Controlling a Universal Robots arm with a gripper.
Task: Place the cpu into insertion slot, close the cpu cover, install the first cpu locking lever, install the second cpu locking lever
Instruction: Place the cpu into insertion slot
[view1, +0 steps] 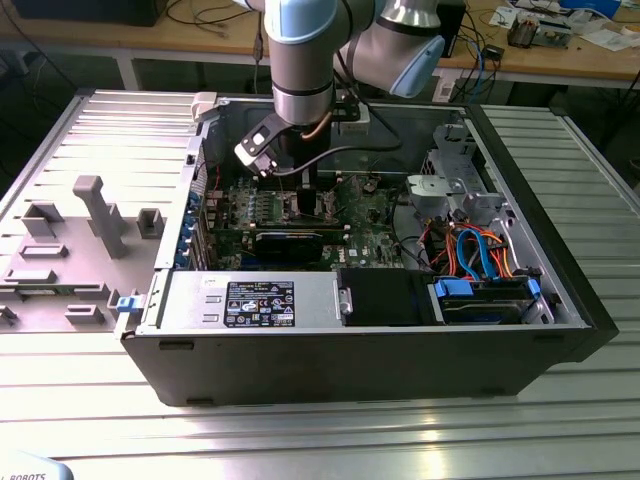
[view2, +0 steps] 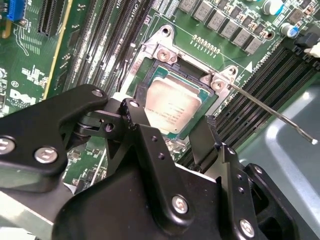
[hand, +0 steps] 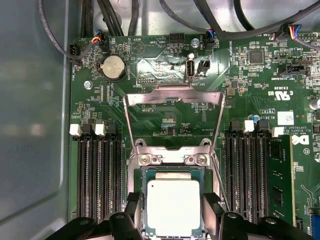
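Observation:
The cpu (hand: 173, 207), a flat square with a silver-grey top, lies in the insertion slot (hand: 141, 172) on the green motherboard (view1: 370, 215); it also shows in the second wrist view (view2: 172, 107). My gripper (hand: 172, 200) (view2: 167, 120) reaches down into the open computer case (view1: 308, 190). Its black fingers (hand: 134, 210) straddle two opposite edges of the cpu. The cpu cover (hand: 173, 96), a silver frame, stands raised beyond the slot. A thin metal locking lever (view2: 270, 111) sticks out unlatched beside the slot, and a thin lever (hand: 218, 180) runs along the slot's side.
Long black memory slots (hand: 97, 175) (hand: 250, 175) flank the socket on both sides. In the case are a black graphics card (view1: 290, 240), a power supply (view1: 250, 300) and a drive bay with orange and blue cables (view1: 480, 265). Grey fixtures (view1: 100, 215) stand at the exterior view's left.

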